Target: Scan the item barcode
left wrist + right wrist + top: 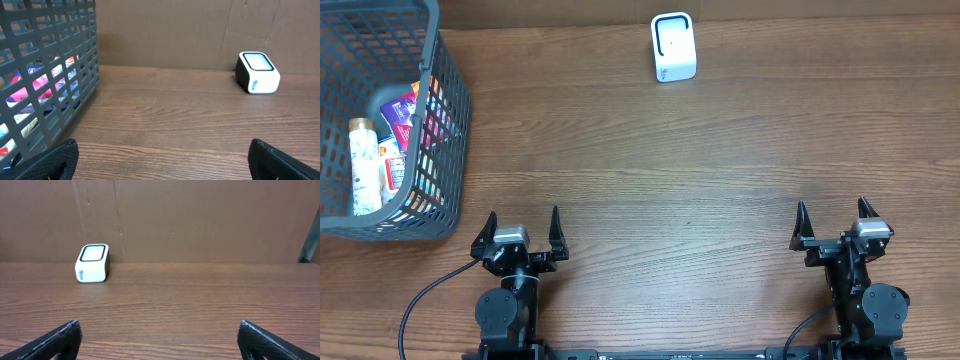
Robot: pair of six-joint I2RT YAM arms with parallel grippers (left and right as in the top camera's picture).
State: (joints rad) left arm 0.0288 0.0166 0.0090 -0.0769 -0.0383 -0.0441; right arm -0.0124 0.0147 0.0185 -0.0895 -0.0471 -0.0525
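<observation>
Items: on wooden table, piled inside grey mesh basket at far left. Left hand and right hand at near edge, both spread wide, holding nothing. White scanner upright at far edge, well apart from basket.

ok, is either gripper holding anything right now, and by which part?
Nothing is held. The left gripper and right gripper are both open and empty, apart from the basket and the scanner.
</observation>
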